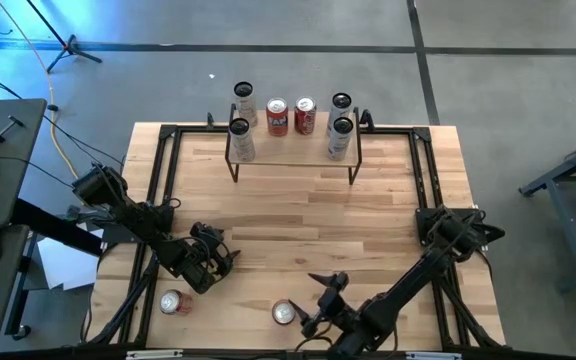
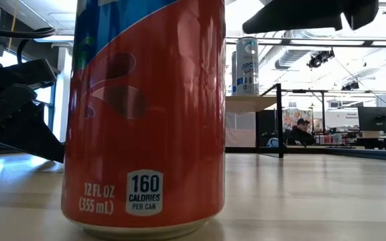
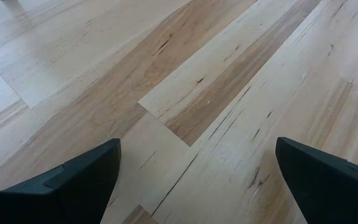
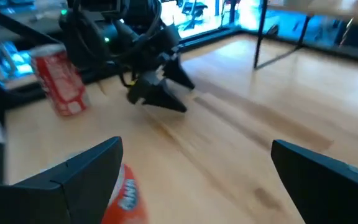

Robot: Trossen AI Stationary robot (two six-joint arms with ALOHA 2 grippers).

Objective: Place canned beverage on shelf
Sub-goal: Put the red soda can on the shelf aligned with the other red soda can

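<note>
Bottom middle of the high view: red round metal can | stiff, smooth, slippery | grab its middle | right gripper wide open beside it | left gripper wide open, empty

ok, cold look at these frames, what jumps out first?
The shelf at the table's far edge, loaded with silver and red cans. Then two red cans standing loose near the front edge: one beside the open left gripper, one beside the open right gripper, filling the low view.

Open tabletop before shelf; cans crowding its top.
</note>
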